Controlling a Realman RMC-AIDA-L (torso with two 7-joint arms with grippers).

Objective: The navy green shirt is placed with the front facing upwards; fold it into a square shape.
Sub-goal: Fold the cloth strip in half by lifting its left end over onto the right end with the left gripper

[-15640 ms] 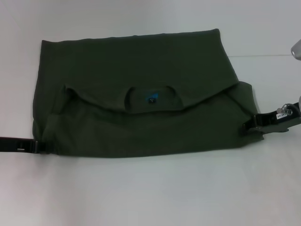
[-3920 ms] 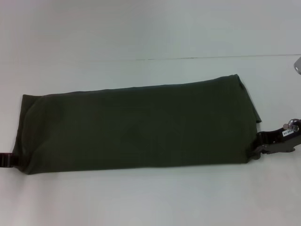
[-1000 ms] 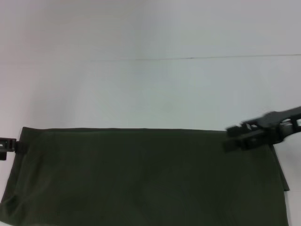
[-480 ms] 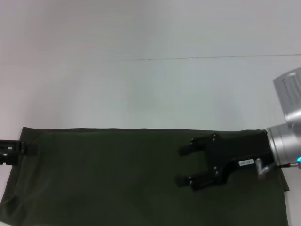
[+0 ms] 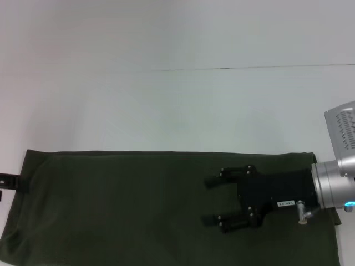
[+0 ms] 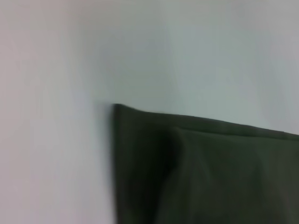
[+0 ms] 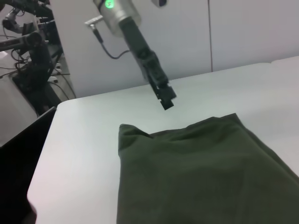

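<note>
Lying flat on the white table (image 5: 166, 105), the navy green shirt (image 5: 127, 210) is a long folded band near the front edge, plain side up.

From the head view the band runs almost the full width of the table, and the right gripper (image 5: 213, 200) hangs over its right part with its two black fingers spread wide, holding nothing. Only a sliver of the left gripper (image 5: 8, 180) shows there, just beside the shirt's left end; whether it is spread or closed I cannot tell. The right wrist view adds what the head view misses: the left arm reaching down, its tip poised above the table just off the shirt's end. The left wrist view shows only a layered shirt corner on bare table.
</note>
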